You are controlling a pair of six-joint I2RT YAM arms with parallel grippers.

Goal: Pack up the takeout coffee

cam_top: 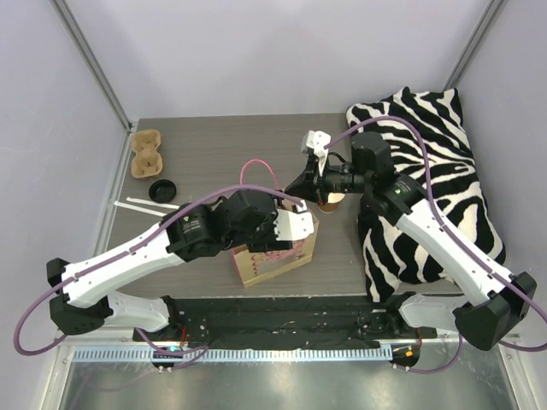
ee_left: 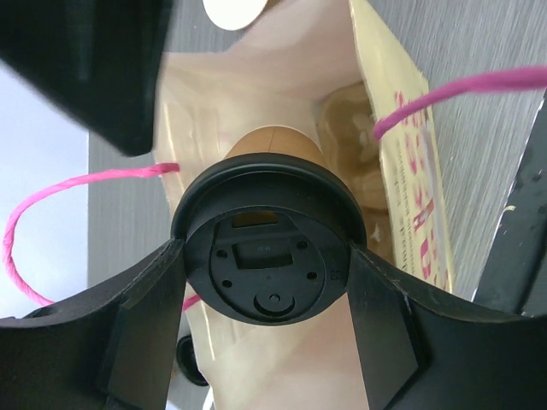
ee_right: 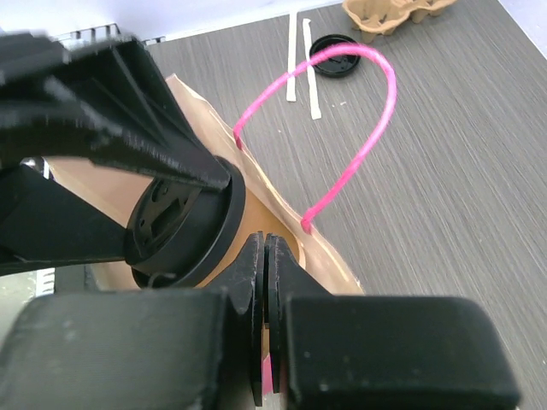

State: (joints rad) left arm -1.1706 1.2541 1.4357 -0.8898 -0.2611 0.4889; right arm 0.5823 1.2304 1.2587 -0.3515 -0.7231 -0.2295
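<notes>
A tan paper bag (cam_top: 272, 260) with pink cord handles (cam_top: 256, 166) stands at the table's middle, its mouth open. My left gripper (ee_left: 267, 256) is shut on a brown takeout coffee cup with a black lid (ee_left: 269, 256) and holds it in the bag's mouth (ee_left: 256, 94). In the top view the left gripper (cam_top: 286, 224) hides the cup. My right gripper (ee_right: 267, 248) is shut on the bag's rim by the far handle (ee_right: 342, 128), beside the lidded cup (ee_right: 184, 226). In the top view it sits at the bag's far edge (cam_top: 299, 184).
A second, lidless tan cup (cam_top: 332, 198) stands just right of the bag. A cardboard cup carrier (cam_top: 147, 154), a loose black lid (cam_top: 162, 190) and two white stirrers (cam_top: 145, 205) lie at the left. A zebra-striped cushion (cam_top: 427, 171) fills the right side.
</notes>
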